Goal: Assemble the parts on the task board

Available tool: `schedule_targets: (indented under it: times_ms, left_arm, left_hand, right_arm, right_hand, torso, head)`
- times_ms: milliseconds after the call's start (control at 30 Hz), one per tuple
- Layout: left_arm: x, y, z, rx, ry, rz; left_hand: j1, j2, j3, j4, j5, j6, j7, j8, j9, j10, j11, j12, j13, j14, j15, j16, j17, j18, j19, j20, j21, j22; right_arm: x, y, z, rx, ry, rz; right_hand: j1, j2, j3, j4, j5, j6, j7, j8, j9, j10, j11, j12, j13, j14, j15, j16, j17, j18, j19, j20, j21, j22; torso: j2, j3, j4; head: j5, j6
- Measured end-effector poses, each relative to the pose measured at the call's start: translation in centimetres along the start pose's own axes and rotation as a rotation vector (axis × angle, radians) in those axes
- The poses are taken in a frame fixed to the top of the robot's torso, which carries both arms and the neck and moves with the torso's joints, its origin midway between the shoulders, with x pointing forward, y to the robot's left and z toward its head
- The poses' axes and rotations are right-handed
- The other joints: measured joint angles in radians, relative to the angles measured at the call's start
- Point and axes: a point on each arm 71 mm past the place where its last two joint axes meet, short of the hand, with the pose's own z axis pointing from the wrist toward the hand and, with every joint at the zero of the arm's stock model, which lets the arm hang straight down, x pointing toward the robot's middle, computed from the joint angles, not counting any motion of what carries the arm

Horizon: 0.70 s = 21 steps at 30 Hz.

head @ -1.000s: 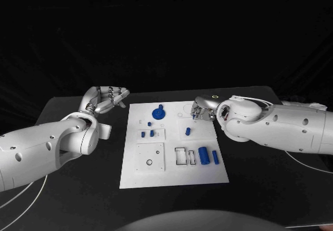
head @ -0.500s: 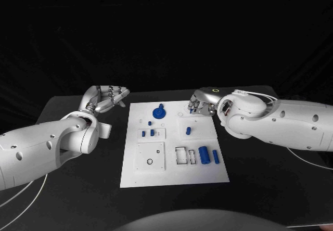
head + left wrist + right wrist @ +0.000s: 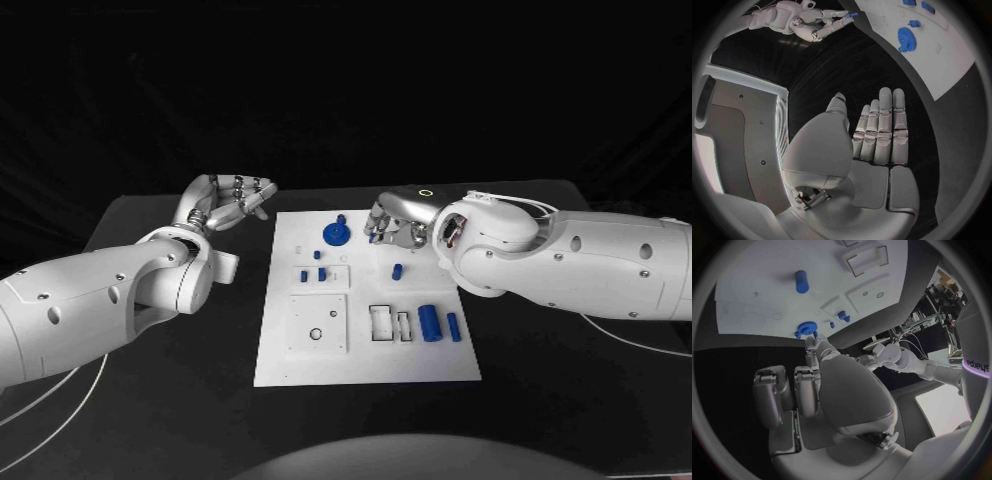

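Our left silver many-fingered hand (image 3: 227,203) hovers above the black table (image 3: 159,380) just beside the far left corner of the white rectangular task board (image 3: 368,368), its fingers (image 3: 879,125) straight, side by side and holding nothing. On the board we see a blue toothed gear (image 3: 335,235) near the far edge, with small blue pegs (image 3: 312,273) nearer us. A short blue cylinder (image 3: 397,270) stands right of them. A larger blue cylinder (image 3: 428,321) and a slim blue bar (image 3: 453,326) lie beside two rectangular recesses (image 3: 389,323). Our right silver hand (image 3: 398,220) hangs over the board's far edge, just right of the gear, fingers curled downward, pinching a small blue part (image 3: 850,15) at its fingertips.
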Motion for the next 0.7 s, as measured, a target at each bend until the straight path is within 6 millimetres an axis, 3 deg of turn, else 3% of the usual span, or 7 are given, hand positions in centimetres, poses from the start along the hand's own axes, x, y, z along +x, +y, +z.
schedule_targets:
  times_ms: [233, 533, 700]
  left_arm:
    - [0.2, 0.0, 0.2, 0.001, 0.002, 0.001]
    - [0.3, 0.0, 0.3, 0.002, 0.005, 0.001]
    - [0.4, 0.0, 0.4, 0.003, 0.007, 0.001]
  left_hand:
    - [0.0, 0.0, 0.0, 0.0, 0.0, 0.0, 0.0, 0.0, 0.0, 0.0, 0.0, 0.0, 0.0, 0.0, 0.0, 0.0, -0.001, 0.0, 0.0, 0.0, 0.0, -0.001]
    - [0.005, 0.005, 0.0, 0.0, 0.0, 0.0, 0.0, 0.0, 0.001, 0.0, 0.0, 0.0, 0.001, 0.0, 0.0, 0.0, -0.002, 0.0, 0.0, 0.0, -0.004, -0.003]
    - [0.005, 0.005, 0.0, 0.0, 0.0, 0.0, 0.0, 0.0, 0.001, 0.0, 0.0, 0.0, 0.001, 0.0, 0.0, 0.0, -0.002, 0.0, 0.0, 0.0, -0.004, -0.003]
  right_arm:
    - [0.4, 2.2, 0.6, -0.07, 0.01, 0.005]
    - [1.6, 3.9, 0.8, -0.13, 0.043, 0.005]
    - [2.9, 4.9, 0.8, -0.167, 0.076, -0.006]
  right_hand:
    - [0.0, 0.0, 0.002, 0.002, 0.0, -0.001, 0.001, -0.002, 0.001, 0.0, 0.0, 0.0, 0.0, 0.0, 0.0, 0.0, 0.0, 0.0, 0.0, 0.0, 0.0, 0.0]
    - [-0.003, -0.003, 0.009, -0.003, 0.0, 0.001, 0.005, -0.008, 0.001, 0.003, 0.003, 0.0, 0.0, 0.0, 0.0, 0.0, 0.001, 0.0, 0.0, 0.0, 0.0, 0.0]
    - [-0.003, -0.003, 0.01, -0.004, 0.0, 0.0, 0.006, -0.01, 0.0, 0.003, 0.003, -0.004, 0.0, 0.0, 0.0, 0.0, 0.001, 0.0, 0.0, 0.0, 0.0, 0.0]
  torso:
    - [0.0, 0.0, 0.0017]
    - [0.0, -0.0001, 0.0001]
    - [-0.001, -0.0003, -0.0015]
  head:
    - [0.01, -0.002]
    - [0.042, -0.013]
    - [0.049, -0.018]
